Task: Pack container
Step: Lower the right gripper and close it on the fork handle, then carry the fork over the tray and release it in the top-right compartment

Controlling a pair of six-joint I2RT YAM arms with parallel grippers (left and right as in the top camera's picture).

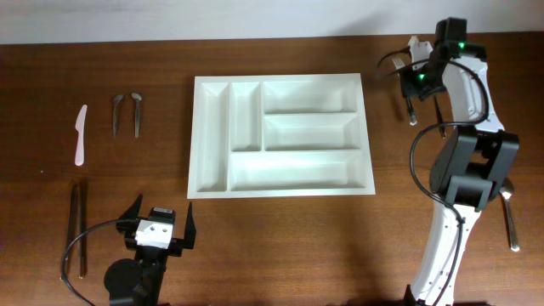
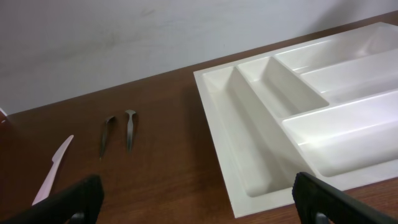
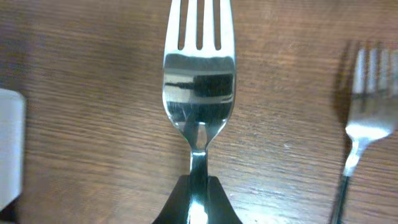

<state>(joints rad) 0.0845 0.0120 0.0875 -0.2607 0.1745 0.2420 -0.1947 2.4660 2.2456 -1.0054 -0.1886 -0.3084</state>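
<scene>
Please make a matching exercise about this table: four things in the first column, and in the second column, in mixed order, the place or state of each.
Column one
1. tray
2. plastic knife
3. fork
4. left gripper

Column two
A. open and empty
B. held by the right gripper
C. in the middle of the table
D. on the far left of the table

Pairs: 1-C, 2-D, 3-B, 4-A

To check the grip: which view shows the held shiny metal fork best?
The right wrist view: the shiny metal fork fills it, handle pinched by the right gripper. Overhead shows it barely; the left wrist view not at all.
</scene>
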